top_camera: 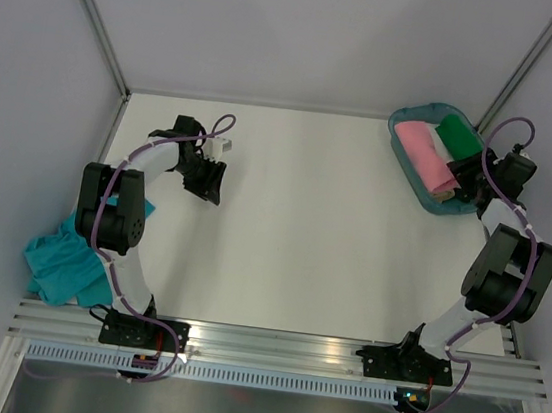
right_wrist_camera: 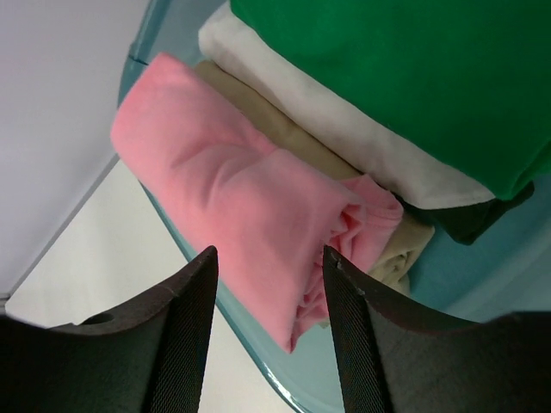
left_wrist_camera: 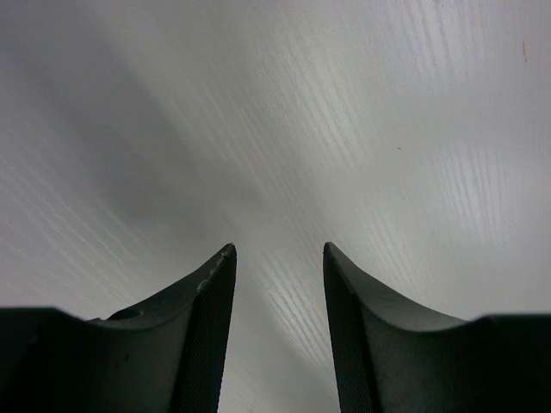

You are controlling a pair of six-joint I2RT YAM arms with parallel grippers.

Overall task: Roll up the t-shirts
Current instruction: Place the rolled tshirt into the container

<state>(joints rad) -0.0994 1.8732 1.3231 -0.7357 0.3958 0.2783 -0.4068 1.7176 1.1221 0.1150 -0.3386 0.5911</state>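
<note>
A salmon-pink t-shirt (right_wrist_camera: 250,206) lies rolled in the blue-green tray (right_wrist_camera: 482,267), which stands at the table's far right corner (top_camera: 412,183). The pink t-shirt (top_camera: 421,154) rests beside a green roll (top_camera: 458,138). My right gripper (right_wrist_camera: 269,251) hovers over the pink roll's near end with its fingers apart and nothing clamped; in the top view it is at the tray's right edge (top_camera: 463,186). A teal-blue t-shirt (top_camera: 67,264) lies crumpled at the table's left edge beside the left arm. My left gripper (left_wrist_camera: 275,248) is open over bare table (top_camera: 206,183).
The tray also holds a green roll (right_wrist_camera: 413,77), a white cloth (right_wrist_camera: 344,129) and a beige cloth (right_wrist_camera: 284,142) under the pink one. Grey walls with metal posts close in the table at the back and sides. An aluminium rail (top_camera: 279,346) runs along the near edge.
</note>
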